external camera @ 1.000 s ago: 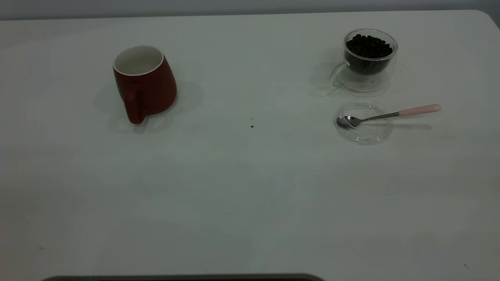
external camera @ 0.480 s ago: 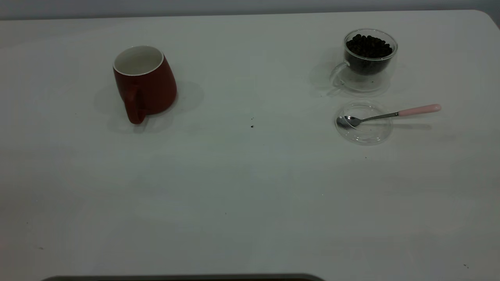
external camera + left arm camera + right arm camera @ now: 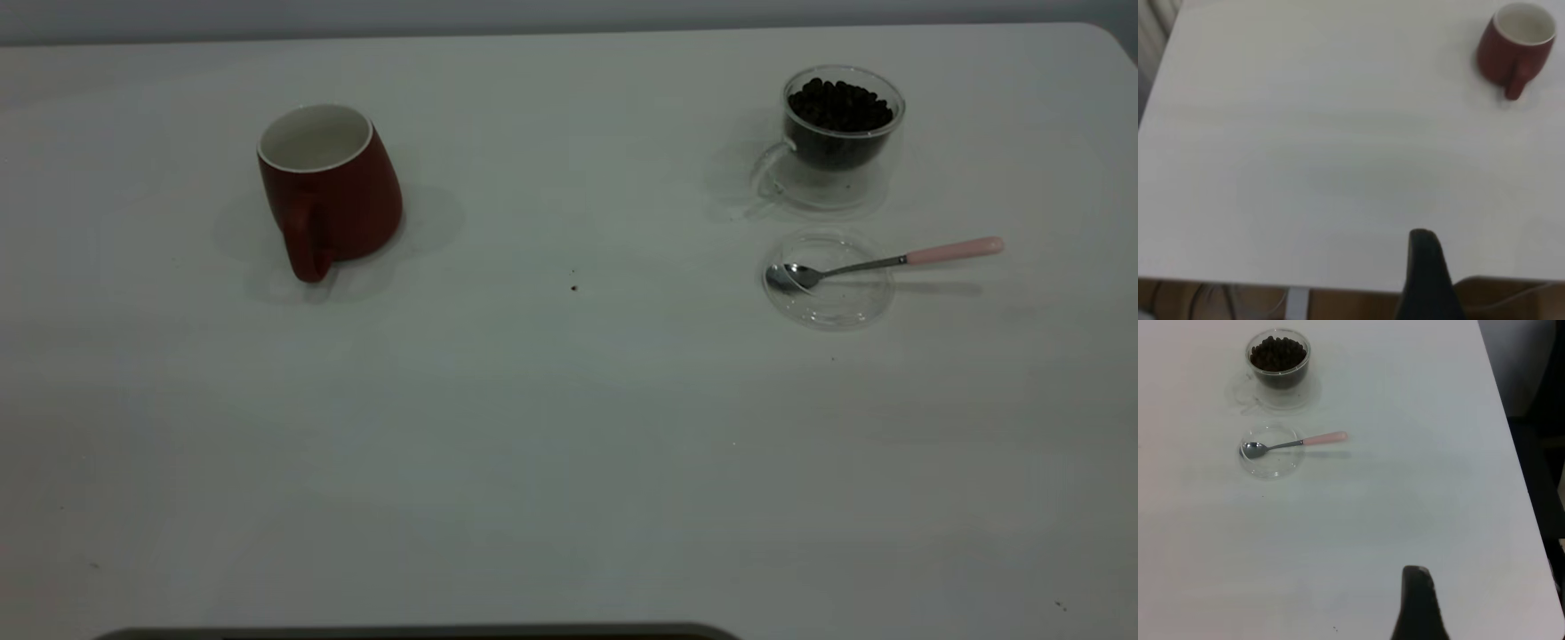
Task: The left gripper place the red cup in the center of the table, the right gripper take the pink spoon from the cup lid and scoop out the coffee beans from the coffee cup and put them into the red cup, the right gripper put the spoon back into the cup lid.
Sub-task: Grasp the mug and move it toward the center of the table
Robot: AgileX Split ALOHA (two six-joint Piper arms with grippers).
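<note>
Starting at the left of the counter (image 3: 569, 444) with the red cup (image 3: 329, 191): upright, empty, mouth open to the top, handle turned toward the near edge. Well off the centre, so judged not yet placed; handle side free for a grasp from the near side. Left gripper (image 3: 1425, 280) hanging back over the near counter edge, well apart from that cup, only one dark tip in the left wrist view; cannot tell whether the jaws are open or closed.

Moving to the middle: bare but for a small dark speck (image 3: 573, 287), likely a stray bean crumb, roughly where the red cup belongs.

Ending at the right: glass coffee cup (image 3: 836, 133) at the far side, filled with coffee beans (image 3: 840, 105), handle pointing toward the centre. Just in front of it the clear cup lid (image 3: 831, 307), lying flat as a rest, with the pink spoon (image 3: 889, 262) set bowl inside and pink handle jutting out past the rim, away from the centre, raised a little and so easy to pinch. Right gripper (image 3: 1418, 607) high over the near counter, well apart from the spoon; jaws' state likewise impossible to tell.
</note>
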